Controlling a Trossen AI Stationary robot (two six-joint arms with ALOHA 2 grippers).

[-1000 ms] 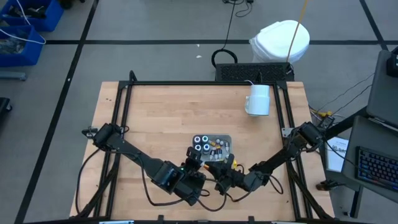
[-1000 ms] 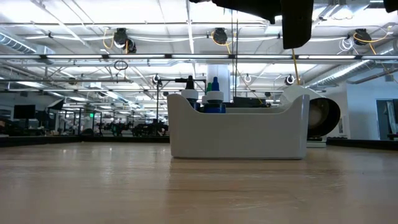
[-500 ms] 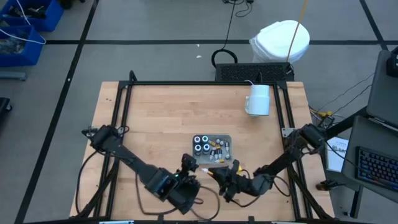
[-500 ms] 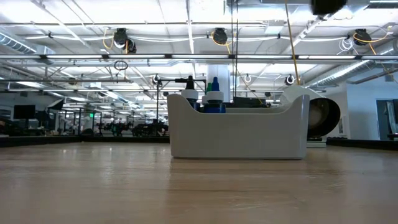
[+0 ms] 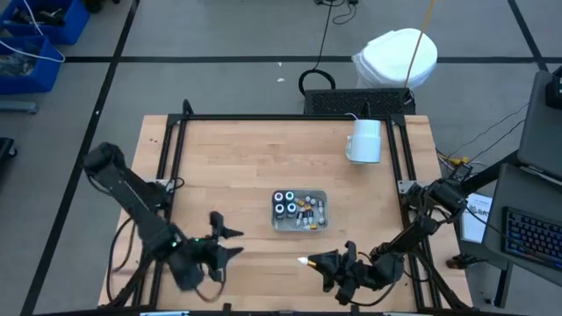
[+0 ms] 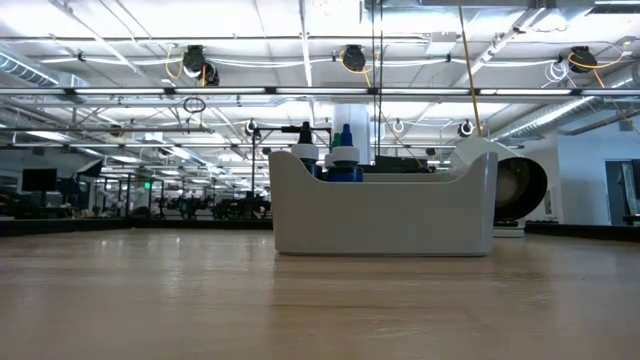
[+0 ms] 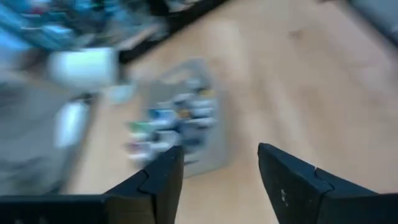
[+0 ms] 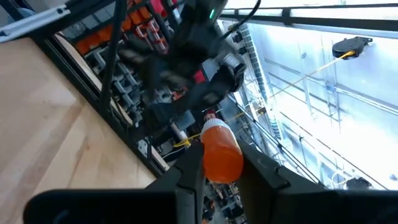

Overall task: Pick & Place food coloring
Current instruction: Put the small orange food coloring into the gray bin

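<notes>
the right hand [image 5: 309,261], at five o'clock on the bench [image 5: 237,167], gripped a small orange dropper bottle [image 8: 221,152] around its body. it looked light, rigid and slick. remaining bottles sat in the tray [image 5: 299,211]. the left hand [image 5: 230,242] was wide, empty.

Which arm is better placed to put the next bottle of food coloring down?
Right. The right gripper is shut on an orange bottle, near the table's front edge, below the tray. The left gripper is open, empty and farther off to the left.
</notes>
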